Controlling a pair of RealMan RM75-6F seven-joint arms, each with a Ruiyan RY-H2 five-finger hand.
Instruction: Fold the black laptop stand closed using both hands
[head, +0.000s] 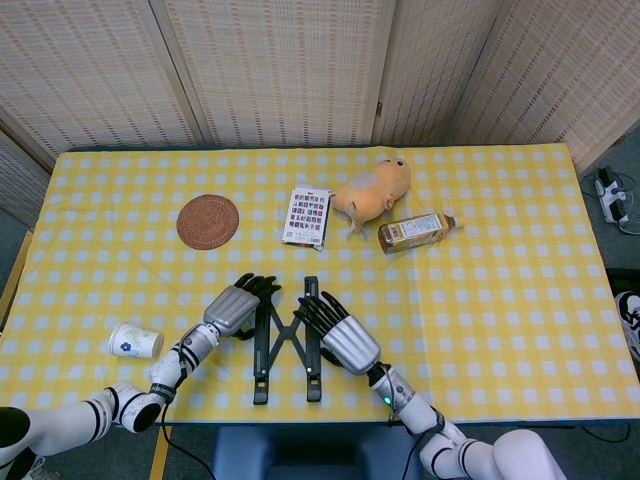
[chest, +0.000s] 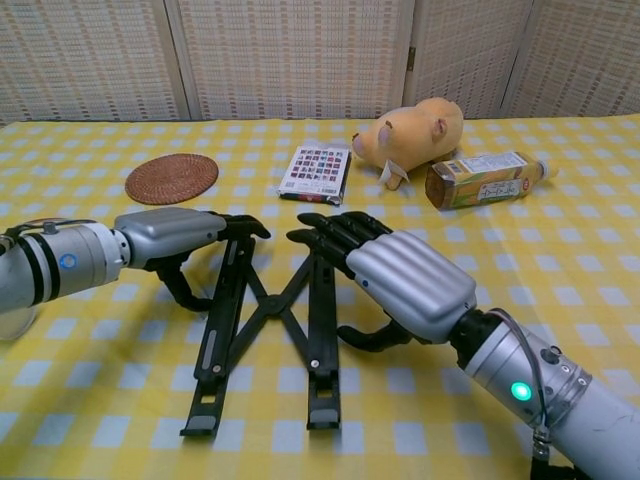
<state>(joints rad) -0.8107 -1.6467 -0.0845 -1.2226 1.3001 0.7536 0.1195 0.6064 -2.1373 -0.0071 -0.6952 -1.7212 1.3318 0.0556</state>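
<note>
Far left, a paper cup (head: 134, 341) lies on its side on the yellow checked tablecloth (head: 500, 250), near the front edge. Beyond it sits a round woven coaster (head: 208, 221). Now the left hand (chest: 172, 233): palm down over the left rail, fingertips draped across the rail's far end, thumb hooked down on the outer side, and it's pushing that rail inward. Between the two hands lies the black laptop stand (chest: 265, 325), flat on the cloth near the front edge, its two long rails close together and almost parallel, the crossed links between them a narrow X. The right hand (chest: 395, 277) lies over the right rail, fingers reaching forward over its far end, thumb curled underneath on the outer side, and it's pushing that rail inward too. Behind the stand, a small patterned card box (head: 307, 216) lies flat. Right of it, a tan plush animal (head: 373, 189), and just beside that a bottle (head: 417, 231) on its side.
</note>
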